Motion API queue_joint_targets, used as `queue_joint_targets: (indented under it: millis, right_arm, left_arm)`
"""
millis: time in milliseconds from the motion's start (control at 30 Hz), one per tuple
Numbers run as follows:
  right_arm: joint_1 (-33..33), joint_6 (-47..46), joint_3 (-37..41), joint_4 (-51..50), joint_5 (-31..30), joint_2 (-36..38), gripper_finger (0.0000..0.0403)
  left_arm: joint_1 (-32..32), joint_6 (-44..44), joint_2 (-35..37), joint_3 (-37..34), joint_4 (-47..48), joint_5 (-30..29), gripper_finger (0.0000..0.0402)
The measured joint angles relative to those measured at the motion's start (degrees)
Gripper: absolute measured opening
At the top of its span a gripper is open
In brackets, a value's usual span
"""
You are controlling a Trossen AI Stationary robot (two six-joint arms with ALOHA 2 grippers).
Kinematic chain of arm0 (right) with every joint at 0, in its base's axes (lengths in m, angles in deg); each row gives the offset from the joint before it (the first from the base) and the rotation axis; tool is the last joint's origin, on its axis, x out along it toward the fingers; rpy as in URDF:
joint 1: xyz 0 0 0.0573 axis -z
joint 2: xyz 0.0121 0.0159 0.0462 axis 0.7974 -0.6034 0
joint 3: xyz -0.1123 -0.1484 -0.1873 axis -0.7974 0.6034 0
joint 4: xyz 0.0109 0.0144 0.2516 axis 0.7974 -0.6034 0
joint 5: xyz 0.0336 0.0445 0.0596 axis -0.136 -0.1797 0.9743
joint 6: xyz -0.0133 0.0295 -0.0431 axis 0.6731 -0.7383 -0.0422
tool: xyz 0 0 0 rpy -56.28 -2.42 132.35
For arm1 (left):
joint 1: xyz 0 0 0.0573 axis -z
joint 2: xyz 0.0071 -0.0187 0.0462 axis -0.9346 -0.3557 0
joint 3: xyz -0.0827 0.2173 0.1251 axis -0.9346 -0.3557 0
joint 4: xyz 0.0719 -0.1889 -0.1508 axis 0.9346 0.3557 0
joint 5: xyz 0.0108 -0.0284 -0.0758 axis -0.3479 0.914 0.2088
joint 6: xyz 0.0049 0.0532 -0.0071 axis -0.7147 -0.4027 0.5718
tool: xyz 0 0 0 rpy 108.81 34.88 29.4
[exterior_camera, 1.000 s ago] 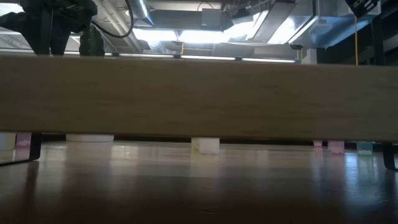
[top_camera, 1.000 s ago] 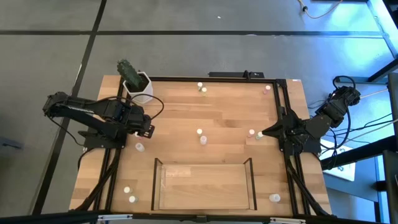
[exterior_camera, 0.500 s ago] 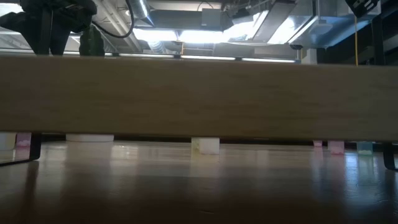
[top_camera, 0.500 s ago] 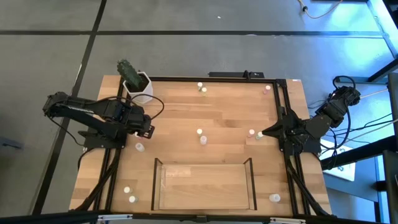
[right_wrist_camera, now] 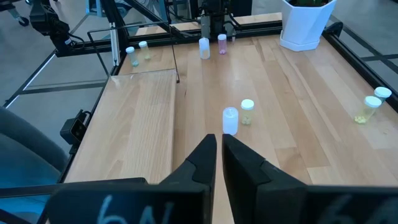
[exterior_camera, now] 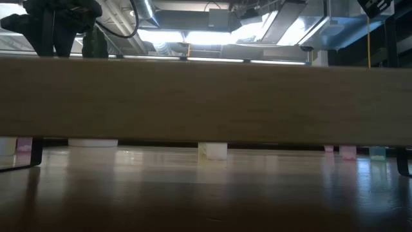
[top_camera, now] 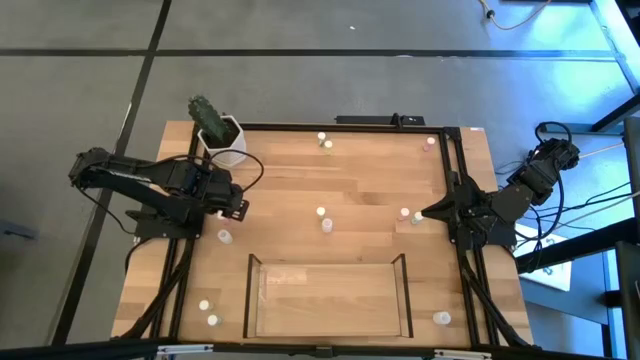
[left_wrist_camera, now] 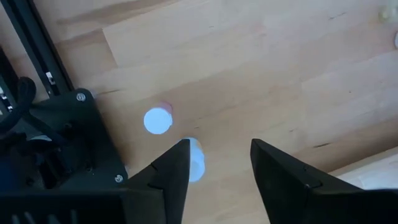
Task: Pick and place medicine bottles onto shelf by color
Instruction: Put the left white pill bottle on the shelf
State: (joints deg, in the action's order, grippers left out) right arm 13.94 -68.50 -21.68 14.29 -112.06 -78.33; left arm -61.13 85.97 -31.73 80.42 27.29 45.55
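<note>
Several tiny pale-capped medicine bottles stand scattered on the wooden table: two at mid-table point(top_camera: 323, 218), two near my right gripper point(top_camera: 410, 216), some at the far edge point(top_camera: 324, 141) and some at the near corners point(top_camera: 208, 313). The shelf point(top_camera: 328, 297), a wooden board between two open black metal end frames, stands at the near middle and holds nothing. My left gripper point(left_wrist_camera: 217, 149) is open above two bottles point(left_wrist_camera: 157, 120) at the table's left side; one bottle point(left_wrist_camera: 195, 163) is partly hidden behind a finger. My right gripper point(right_wrist_camera: 219, 144) is shut and empty at the right side, pointing at two bottles point(right_wrist_camera: 230, 120).
A white hexagonal pot with a green cactus point(top_camera: 222, 135) stands at the far left corner. A black metal frame point(top_camera: 455, 180) borders the tabletop. In the low view the shelf's board point(exterior_camera: 206, 100) blocks most of the scene; a bottle point(exterior_camera: 212, 151) shows beneath it.
</note>
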Motion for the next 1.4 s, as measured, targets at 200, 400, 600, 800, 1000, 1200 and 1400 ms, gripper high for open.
queue_joint_targets:
  millis: [200,400,600,800,1000,1200,1400]
  right_arm:
    - [0.0,0.0,0.0,0.0,0.0,0.0,0.003]
    - [0.0,0.0,0.0,0.0,0.0,0.0,0.003]
    - [0.0,0.0,0.0,0.0,0.0,0.0,0.003]
    - [0.0,0.0,0.0,0.0,0.0,0.0,0.003]
    - [0.0,0.0,0.0,0.0,0.0,0.0,0.003]
    - [0.0,0.0,0.0,0.0,0.0,0.0,0.003]
    - [0.0,0.0,0.0,0.1,0.0,0.0,0.003]
  left_arm:
    - [0.0,-6.0,0.0,0.0,0.7,0.0,0.0231]
    - [0.3,-11.7,0.0,0.0,1.4,1.7,0.0292]
    - [2.6,-12.1,0.0,0.0,1.3,2.0,0.0307]
    - [2.4,-12.1,0.0,0.0,-0.4,-1.0,0.0304]
    - [2.0,-19.5,0.0,0.0,-3.7,-2.1,0.0308]
    - [-1.6,-25.4,-1.1,0.0,-6.6,-2.2,0.0308]
    - [-5.2,-30.3,-3.9,0.0,-9.1,0.8,0.0308]
